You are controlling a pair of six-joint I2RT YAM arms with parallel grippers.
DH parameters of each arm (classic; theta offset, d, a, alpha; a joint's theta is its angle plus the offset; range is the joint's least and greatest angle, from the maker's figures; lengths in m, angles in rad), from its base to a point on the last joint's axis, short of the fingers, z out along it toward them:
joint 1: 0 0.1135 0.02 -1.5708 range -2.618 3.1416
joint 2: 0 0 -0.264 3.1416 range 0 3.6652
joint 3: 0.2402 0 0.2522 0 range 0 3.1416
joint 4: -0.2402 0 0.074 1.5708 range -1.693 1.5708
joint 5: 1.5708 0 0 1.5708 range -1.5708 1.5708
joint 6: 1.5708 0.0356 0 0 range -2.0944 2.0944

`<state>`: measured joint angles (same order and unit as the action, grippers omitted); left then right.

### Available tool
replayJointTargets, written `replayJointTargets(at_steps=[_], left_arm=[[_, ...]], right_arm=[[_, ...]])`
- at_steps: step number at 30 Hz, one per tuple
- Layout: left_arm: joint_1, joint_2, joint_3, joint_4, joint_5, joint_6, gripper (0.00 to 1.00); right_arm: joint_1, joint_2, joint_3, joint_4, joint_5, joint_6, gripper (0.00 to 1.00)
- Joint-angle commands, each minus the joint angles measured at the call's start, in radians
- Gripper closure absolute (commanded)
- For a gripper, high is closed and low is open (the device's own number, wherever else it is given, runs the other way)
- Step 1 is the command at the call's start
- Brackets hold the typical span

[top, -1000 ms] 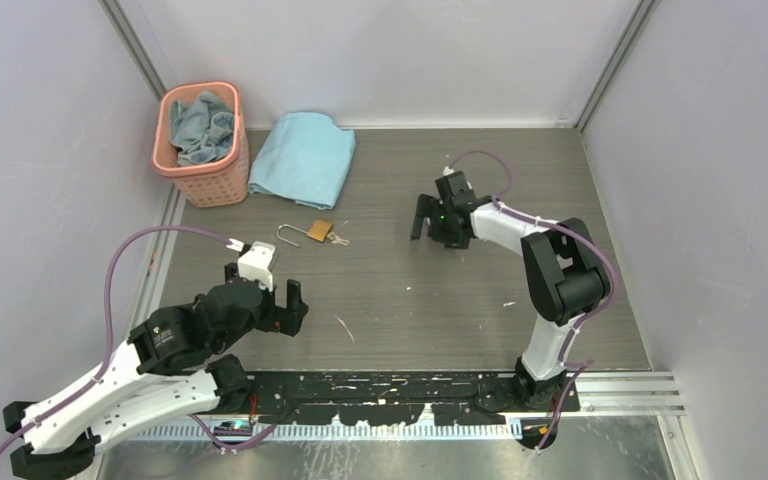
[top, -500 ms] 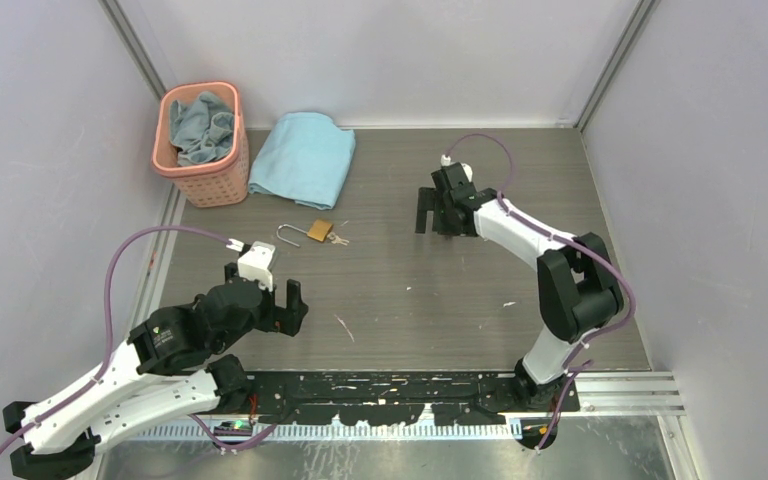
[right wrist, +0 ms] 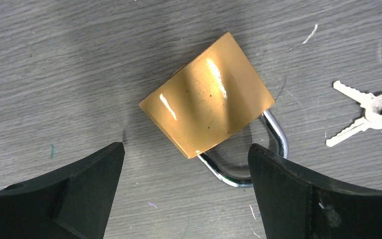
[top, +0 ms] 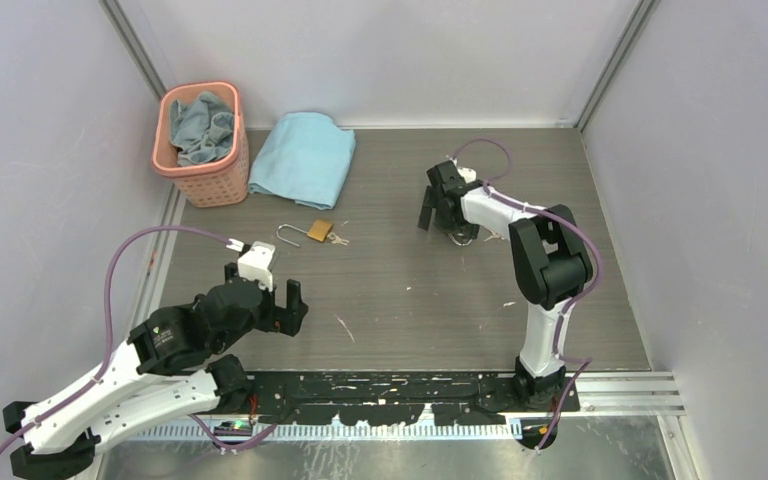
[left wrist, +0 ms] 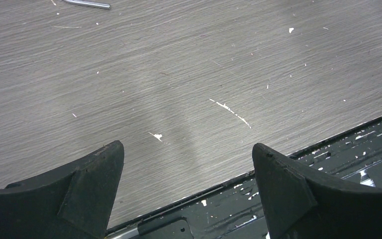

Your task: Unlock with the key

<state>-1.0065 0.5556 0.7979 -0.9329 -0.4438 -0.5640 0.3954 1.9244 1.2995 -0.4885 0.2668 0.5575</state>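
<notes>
We read the R gripper (right wrist: pixel 183 149) as poised for a pick. Its jaws are fully apart w/ nothing in them, hovering over the padlock (right wrist: pixel 209 97) on the table (right wrist: pixel 54 59). L gripper (left wrist: pixel 188 149) hangs wide open & empty near the front edge, prob. on standby. Padlock: glossy brass body, steel shackle apparently seated. Keys (right wrist: pixel 365 112) just beside it: two, silver, one ring.

Basket (top: pixel 212 182): we find it in the far-left corner of the table (top: pixel 410 300), a cloth (top: pixel 203 125) inside.
Towel (top: pixel 303 158): just right of the basket, by the far edge.
Left padlock (top: pixel 320 231): before the towel, its keys (top: pixel 339 239) at its right side.
Right padlock (right wrist: pixel 207 102): we place it just right of centre, a key pair (right wrist: pixel 365 112) near it, apart.
</notes>
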Motion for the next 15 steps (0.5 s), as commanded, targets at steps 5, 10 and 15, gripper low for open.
replayJointTargets(at_steps=[5,10,15], left_arm=[[0.002,-0.008,0.004,0.02,-0.004,0.017,0.0],[0.002,-0.008,0.004,0.021,-0.006,0.017,0.0],[0.002,-0.006,0.004,0.021,-0.006,0.018,0.0]], right_arm=[[-0.066,0.009,0.008,0.095,-0.041,0.01,0.0],[-0.103,0.012,0.012,0.099,-0.043,-0.018,0.0],[-0.119,0.053,0.057,0.104,-0.074,-0.037,0.0]])
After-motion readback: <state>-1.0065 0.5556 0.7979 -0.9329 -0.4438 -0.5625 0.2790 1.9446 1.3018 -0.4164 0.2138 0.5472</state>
